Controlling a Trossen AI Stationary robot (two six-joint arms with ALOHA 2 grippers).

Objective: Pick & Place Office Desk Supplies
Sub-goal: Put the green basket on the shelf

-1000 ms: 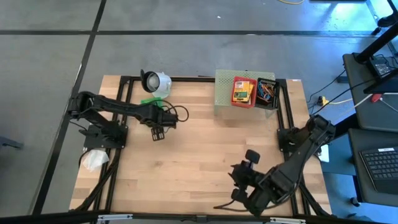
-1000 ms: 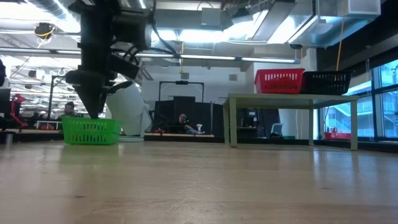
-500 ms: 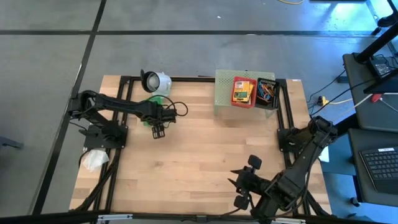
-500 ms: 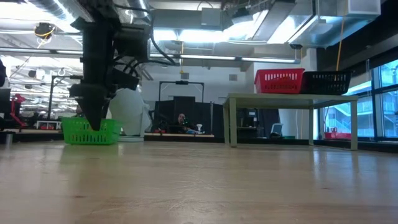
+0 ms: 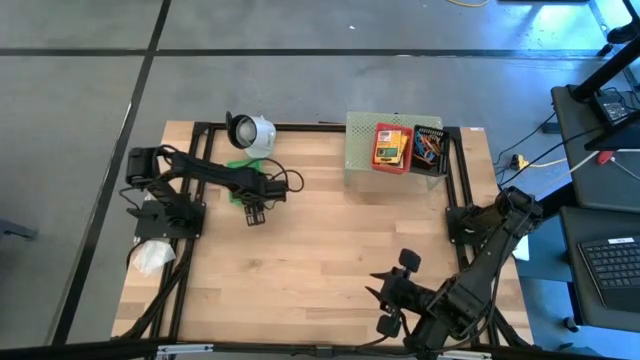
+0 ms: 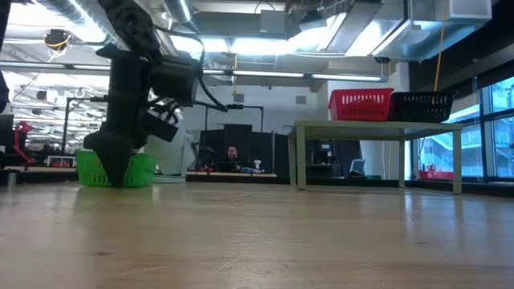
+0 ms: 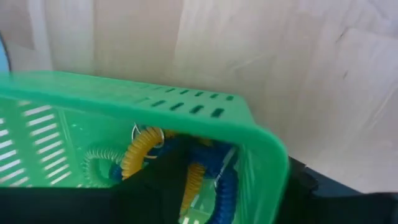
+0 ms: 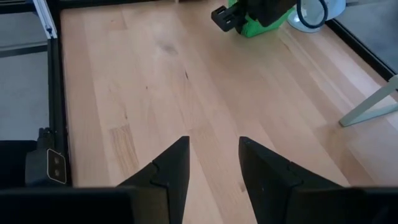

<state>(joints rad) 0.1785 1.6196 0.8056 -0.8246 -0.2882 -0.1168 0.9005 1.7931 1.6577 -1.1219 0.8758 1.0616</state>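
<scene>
The left gripper (image 5: 252, 212) dips into the small green plastic basket (image 7: 186, 118) near the table's far left corner; what its fingers grip I cannot tell. Coiled yellow and blue cords (image 7: 205, 168) lie inside. It seems mid-grasp there; next it must close cleanly and lift. The right gripper (image 8: 214, 163) waits open over the near edge.

Left gripper (image 5: 253, 211) lowered, right gripper (image 8: 212, 163) open

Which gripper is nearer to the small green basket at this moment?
Left. The left gripper is right at the green basket, its fingers reaching over the rim. The right gripper hovers open over bare wood at the table's opposite, near-right end.
</scene>
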